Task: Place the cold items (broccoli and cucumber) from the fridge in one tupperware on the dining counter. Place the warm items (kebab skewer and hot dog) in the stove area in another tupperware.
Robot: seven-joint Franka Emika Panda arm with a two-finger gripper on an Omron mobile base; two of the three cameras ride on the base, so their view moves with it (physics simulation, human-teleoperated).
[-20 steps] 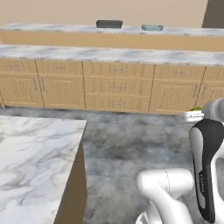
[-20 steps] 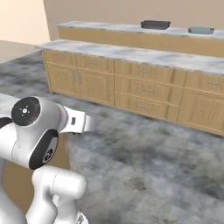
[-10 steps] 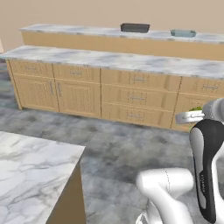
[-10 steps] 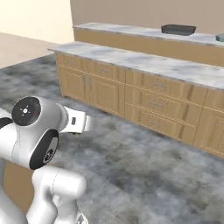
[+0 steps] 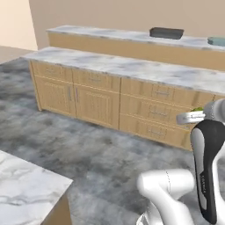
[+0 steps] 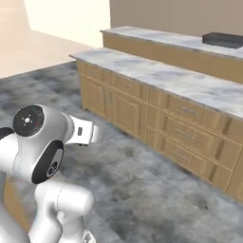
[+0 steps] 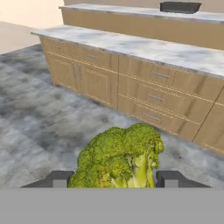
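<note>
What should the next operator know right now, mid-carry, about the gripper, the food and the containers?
Gripper: shut on the broccoli, carried above the grey floor.
Ahead: dark tupperware and a teal tupperware, both on the raised dining counter behind the cabinet run.
Done: broccoli picked up.
Left: drop the broccoli in one tupperware; cucumber, kebab skewer and hot dog, none in sight.

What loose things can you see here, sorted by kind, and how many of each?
Broccoli: 1, the broccoli sitting between the robot's two finger tips
Dark containers: 1, the dark tupperware on the raised dining counter
Teal containers: 1, the teal tupperware farther right on that counter
Total: 3
</note>
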